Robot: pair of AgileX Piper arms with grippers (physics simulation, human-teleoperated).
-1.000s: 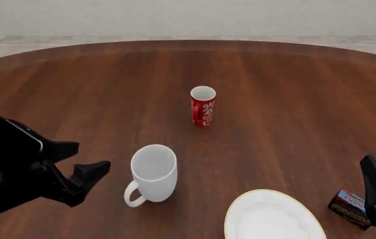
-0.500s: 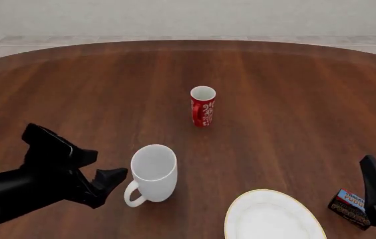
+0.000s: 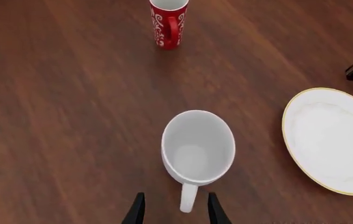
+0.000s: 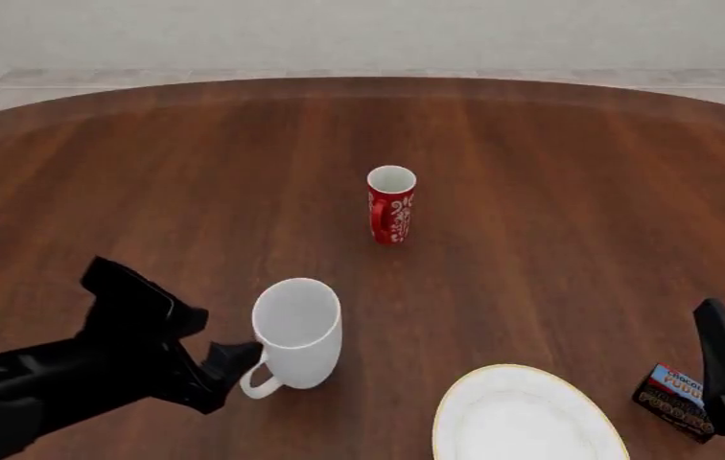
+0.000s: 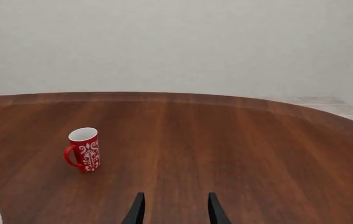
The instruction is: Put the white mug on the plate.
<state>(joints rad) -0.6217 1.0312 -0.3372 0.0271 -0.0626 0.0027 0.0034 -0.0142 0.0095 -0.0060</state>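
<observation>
left gripper (image 3: 175, 212): advanced toward the white mug (image 4: 297, 332) since earlier frames, jaws released, straddling its handle, not yet clenched. right gripper (image 5: 173, 210): unmoved, jaws released, holding nothing. red mug (image 4: 391, 205): upright, well beyond. dark snack packet (image 4: 679, 401): just beside the right arm. plate (image 4: 526, 416): gold-rimmed, near the mug's right, bare. surface (image 4: 568, 192): dark wood, round; pale wall behind. white mug: upright, glossy, empty.

You see a shiny smooth white mug (image 4: 297, 332), a shiny plate (image 4: 526, 417) with gold edge, a smooth brown wood table (image 4: 568, 192), matt black grippers.
</observation>
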